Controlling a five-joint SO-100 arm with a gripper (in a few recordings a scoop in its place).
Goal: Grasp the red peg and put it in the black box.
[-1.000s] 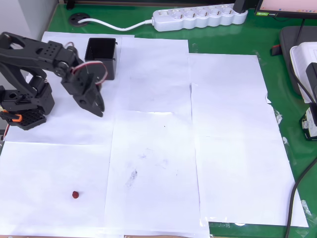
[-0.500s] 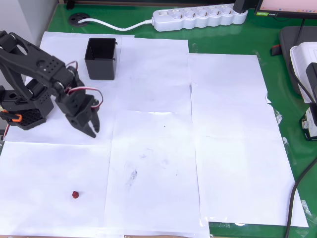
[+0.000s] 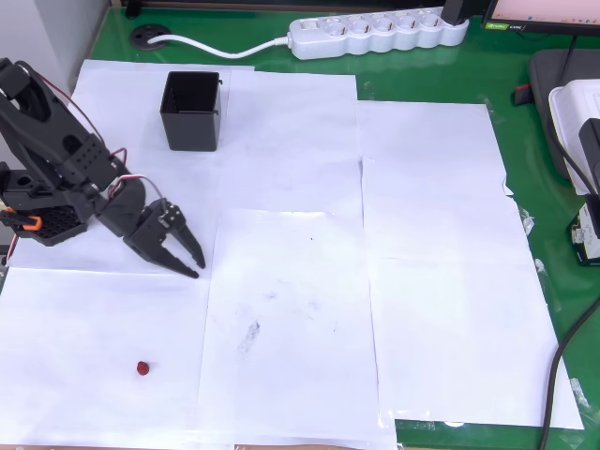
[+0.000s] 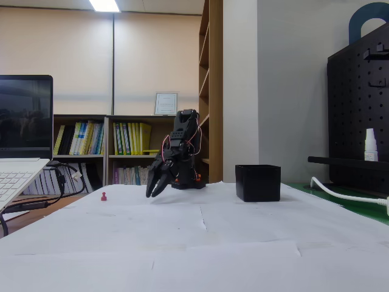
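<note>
Paper sheets cover most of the green table, and the black arm reaches out over them from its base at the left edge of the overhead view. Its gripper points toward about four o'clock in that view, hanging above the paper with nothing in it; the fingers sit close together with only a narrow gap between the tips, which the fixed view also shows as a slim split. The red peg lies alone on the paper toward six o'clock from the gripper, well apart from it, near the lower left of the overhead view; in the fixed view it stands as a tiny red knob left of the gripper. The black box stands upright and open at about twelve o'clock from the gripper, well apart from it; the fixed view places it right of the arm. A white power strip lies along the table's far edge.
</note>
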